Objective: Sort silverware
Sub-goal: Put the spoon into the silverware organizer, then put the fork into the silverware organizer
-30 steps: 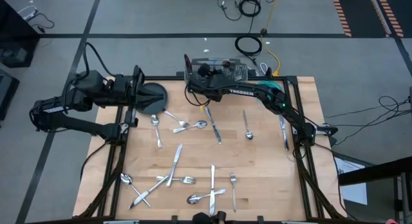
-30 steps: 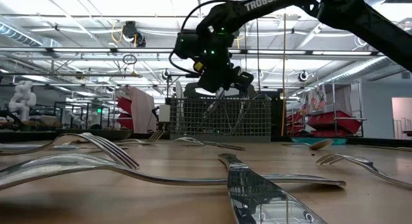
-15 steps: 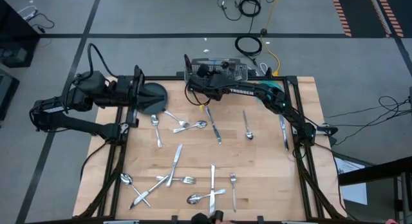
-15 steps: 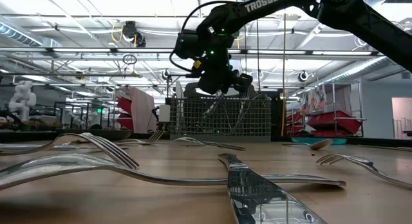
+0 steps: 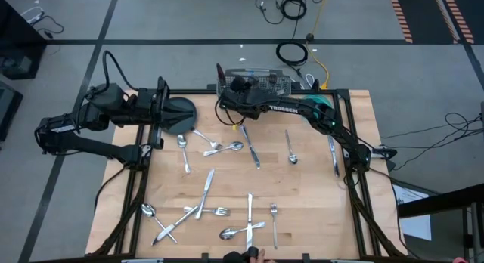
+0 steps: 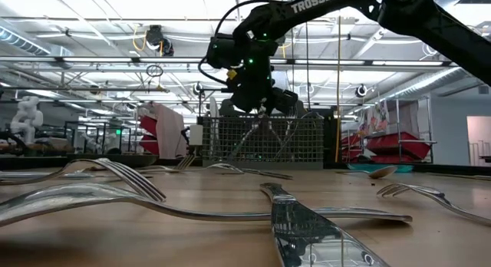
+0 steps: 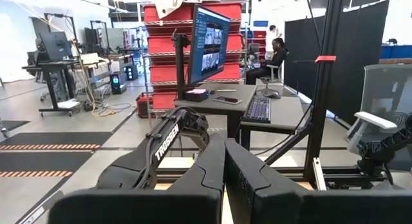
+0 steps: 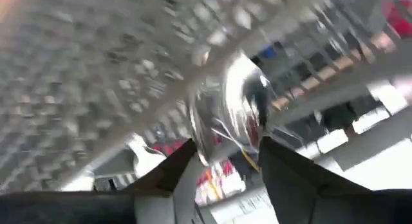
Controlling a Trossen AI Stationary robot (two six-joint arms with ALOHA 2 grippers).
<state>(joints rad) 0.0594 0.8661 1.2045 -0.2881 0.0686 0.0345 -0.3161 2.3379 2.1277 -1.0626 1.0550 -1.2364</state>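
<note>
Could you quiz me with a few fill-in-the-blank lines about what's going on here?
1. The right gripper hangs over the wire-mesh ____.
2. Between its parted fingers shines the bowl of a ____.
3. The left gripper has its fingers ____.
4. The dark round plate lies by the ____ arm.

Missing words: caddy; spoon; shut; left

High view looks straight down; low view sits at tabletop level. Both share the caddy (image 5: 255,84), which the right wrist view seems pressed against.
</note>
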